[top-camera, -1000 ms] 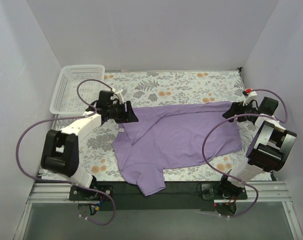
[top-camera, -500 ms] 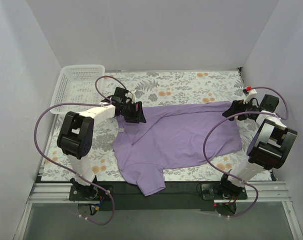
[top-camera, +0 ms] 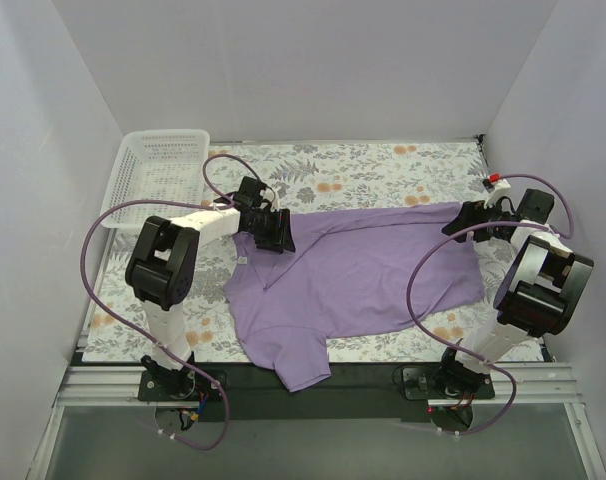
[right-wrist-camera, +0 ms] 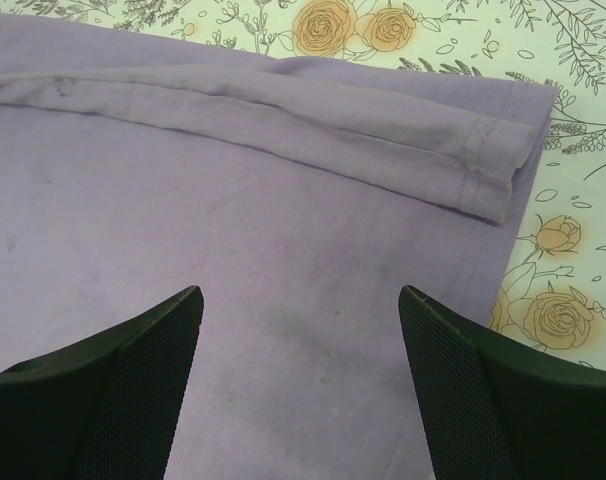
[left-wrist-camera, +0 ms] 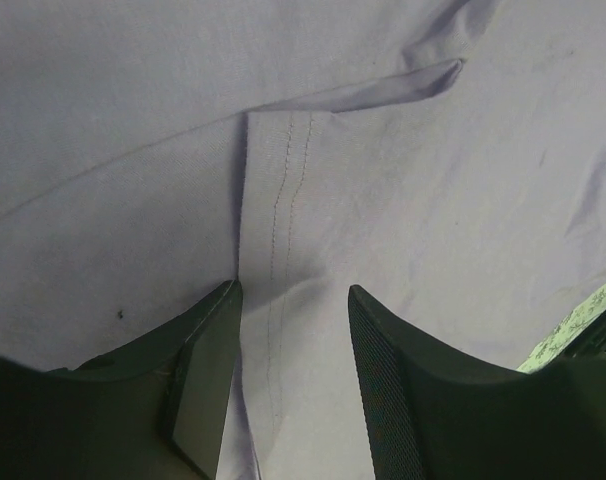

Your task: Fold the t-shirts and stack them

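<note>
A white plastic basket with latticed walls (top-camera: 153, 175) stands at the far left corner, beside the left wall. A table cover printed with grey leaves and orange roses (top-camera: 363, 175) lies flat across the tabletop. Plain pale walls (top-camera: 303, 70) enclose three sides, and a ribbed aluminium rail (top-camera: 323, 388) runs along the near edge

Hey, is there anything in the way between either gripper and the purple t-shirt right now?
Nothing visible. The left gripper sits right over the t-shirt, jaws apart astride a stitched hem; the right gripper hangs open over its far right corner. Only cloth lies beneath both.
</note>
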`<state>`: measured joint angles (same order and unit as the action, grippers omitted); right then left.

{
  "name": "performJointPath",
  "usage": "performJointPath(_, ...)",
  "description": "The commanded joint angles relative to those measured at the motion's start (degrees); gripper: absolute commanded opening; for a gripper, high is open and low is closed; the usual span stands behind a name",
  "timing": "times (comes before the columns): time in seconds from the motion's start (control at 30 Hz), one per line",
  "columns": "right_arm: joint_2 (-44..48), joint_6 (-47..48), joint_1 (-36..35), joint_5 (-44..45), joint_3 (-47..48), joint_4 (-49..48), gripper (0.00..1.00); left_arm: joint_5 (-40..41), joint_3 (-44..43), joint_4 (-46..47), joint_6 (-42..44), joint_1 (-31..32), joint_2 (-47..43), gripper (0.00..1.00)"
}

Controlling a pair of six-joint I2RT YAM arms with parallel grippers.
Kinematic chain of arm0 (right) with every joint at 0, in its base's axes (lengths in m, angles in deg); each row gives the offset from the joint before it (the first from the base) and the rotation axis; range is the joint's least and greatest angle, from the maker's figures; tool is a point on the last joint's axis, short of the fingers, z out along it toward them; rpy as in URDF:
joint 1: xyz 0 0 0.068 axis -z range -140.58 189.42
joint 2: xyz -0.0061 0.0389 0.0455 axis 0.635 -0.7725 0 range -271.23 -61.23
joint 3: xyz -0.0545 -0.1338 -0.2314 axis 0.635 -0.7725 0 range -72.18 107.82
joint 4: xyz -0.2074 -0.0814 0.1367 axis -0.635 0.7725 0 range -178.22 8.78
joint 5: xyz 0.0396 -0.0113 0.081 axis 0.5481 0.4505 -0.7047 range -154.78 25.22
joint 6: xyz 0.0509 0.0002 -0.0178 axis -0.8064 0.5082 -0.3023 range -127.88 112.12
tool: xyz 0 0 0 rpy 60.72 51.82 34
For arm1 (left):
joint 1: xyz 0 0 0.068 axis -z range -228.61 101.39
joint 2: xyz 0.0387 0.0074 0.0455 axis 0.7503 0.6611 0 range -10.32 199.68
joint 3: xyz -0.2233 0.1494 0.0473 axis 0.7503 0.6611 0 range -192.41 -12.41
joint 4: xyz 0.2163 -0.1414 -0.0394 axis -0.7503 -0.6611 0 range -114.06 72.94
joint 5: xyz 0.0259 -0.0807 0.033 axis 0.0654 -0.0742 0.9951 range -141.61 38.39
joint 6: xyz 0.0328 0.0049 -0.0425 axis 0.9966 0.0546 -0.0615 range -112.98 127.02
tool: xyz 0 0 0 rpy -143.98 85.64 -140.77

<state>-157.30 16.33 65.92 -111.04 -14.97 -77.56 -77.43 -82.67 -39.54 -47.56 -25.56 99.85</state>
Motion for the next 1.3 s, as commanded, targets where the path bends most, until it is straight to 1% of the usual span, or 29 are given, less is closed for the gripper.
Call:
performJointPath(0.0, 0.62, 0.05, -0.13, -0.85, 0.8, 0.68, 0.85, 0.69, -1.2, -0.64, 0.98, 0.33, -0.83, 0.45)
performJointPath(0.47, 0.36, 0.23, -0.05, -1.55, 0.1, 0.68, 0.85, 0.78, 0.38, -0.64, 0.8, 0.59, -1.54, 0.45)
performJointPath(1.27, -0.17, 0.31, -0.05, -1.9, -0.17, 0.77, 0.86, 0.69, 1.26, -0.64, 0.62, 1.03, -2.77, 0.41)
